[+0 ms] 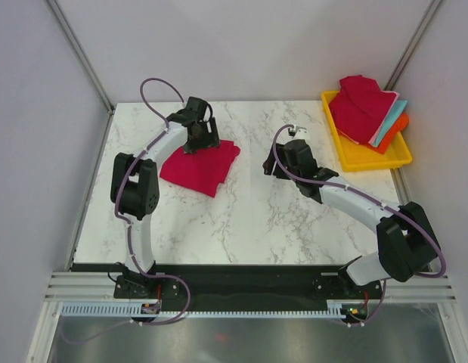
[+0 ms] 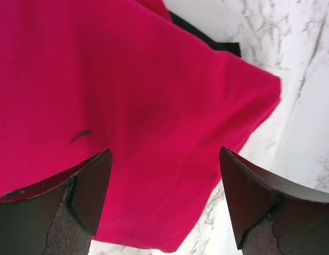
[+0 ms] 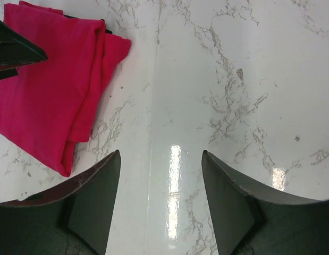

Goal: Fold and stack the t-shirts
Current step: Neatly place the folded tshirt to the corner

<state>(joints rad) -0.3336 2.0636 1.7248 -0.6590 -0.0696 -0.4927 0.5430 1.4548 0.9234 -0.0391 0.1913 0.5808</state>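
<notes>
**Top external view.** White marble-patterned counter point(image 1: 241, 219) between pale walls. A folded crimson t-shirt point(image 1: 207, 170) lies left of centre, a rough rectangle with one slanted edge. The left claw point(image 1: 202, 140) hangs over its far edge. The right claw point(image 1: 273, 166) is near mid-counter, apart from the cloth. A yellow tray point(image 1: 373, 162) at the far right corner holds the unfolded t-shirts point(image 1: 358, 110): crimson on top, with teal and orange edges showing beneath.

**Left wrist view.** The left claw is spread wide and grips nothing; both dark fingers point(image 2: 84, 202) flank smooth matte crimson cloth. A black cloth edge point(image 2: 217, 45) peeps out from under the crimson piece.

**Right wrist view.** The right claw is open and empty above glossy bare counter. The crimson bundle shows soft, rounded, layered folds at the upper left.

**Step in hand (judged).** The fold looks complete and the stack begun. To do this well, lift the left claw straight up so its fingers do not drag the top layer. Any correction should pinch through all layers at a corner. Knit cloth slides and slumps easily.
</notes>
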